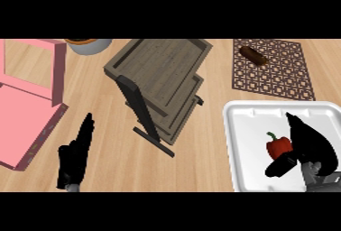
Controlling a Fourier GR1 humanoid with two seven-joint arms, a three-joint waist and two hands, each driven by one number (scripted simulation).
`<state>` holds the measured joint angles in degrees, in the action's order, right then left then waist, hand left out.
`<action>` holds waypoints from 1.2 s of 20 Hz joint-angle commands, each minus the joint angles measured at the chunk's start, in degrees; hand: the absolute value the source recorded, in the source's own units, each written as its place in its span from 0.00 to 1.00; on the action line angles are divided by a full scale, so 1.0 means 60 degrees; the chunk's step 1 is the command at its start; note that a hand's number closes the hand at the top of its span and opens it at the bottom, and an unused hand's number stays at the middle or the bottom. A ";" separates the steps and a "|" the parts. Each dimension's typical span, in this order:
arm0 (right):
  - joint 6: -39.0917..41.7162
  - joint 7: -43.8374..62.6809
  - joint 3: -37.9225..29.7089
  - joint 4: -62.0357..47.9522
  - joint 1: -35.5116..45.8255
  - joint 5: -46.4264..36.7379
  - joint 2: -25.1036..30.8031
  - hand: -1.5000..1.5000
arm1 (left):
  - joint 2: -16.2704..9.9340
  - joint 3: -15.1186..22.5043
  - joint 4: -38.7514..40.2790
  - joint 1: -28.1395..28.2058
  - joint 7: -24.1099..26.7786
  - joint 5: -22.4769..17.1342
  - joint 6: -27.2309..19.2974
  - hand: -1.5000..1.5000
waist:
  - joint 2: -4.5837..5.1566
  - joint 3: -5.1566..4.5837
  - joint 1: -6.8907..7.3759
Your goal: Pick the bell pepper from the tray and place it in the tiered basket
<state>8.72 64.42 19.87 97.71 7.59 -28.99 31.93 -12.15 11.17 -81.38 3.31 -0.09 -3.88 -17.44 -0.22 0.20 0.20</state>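
A red bell pepper [278, 146] with a green stem lies in the white tray [253, 117] at the lower right. My right hand [307, 143] is over the tray, fingers stretched past the pepper's right side and thumb just below it; the hand is open and not closed round the pepper. The grey wooden tiered basket [160, 63] stands at the centre, its trays holding nothing. My left hand [75, 153] rests open at the lower left, fingers pointing up.
A pink open box [26, 113] sits at the left edge. A grey pot [90, 45] stands at the top left. A brown patterned mat [273, 72] at the top right carries a dark brown object [254, 55].
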 commanded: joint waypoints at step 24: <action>-0.0083 -0.2446 -0.0628 -0.2772 0.0196 -0.2600 -0.1138 1.00 | 0.0516 -0.0431 0.0379 0.0344 0.0088 0.0535 0.0360 0.50 | 0.0043 -0.0034 0.0003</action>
<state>9.43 53.57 15.52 84.45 8.08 -40.96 24.48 -9.54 9.26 -81.89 4.45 0.05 -0.81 -15.53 -0.69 -0.27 0.14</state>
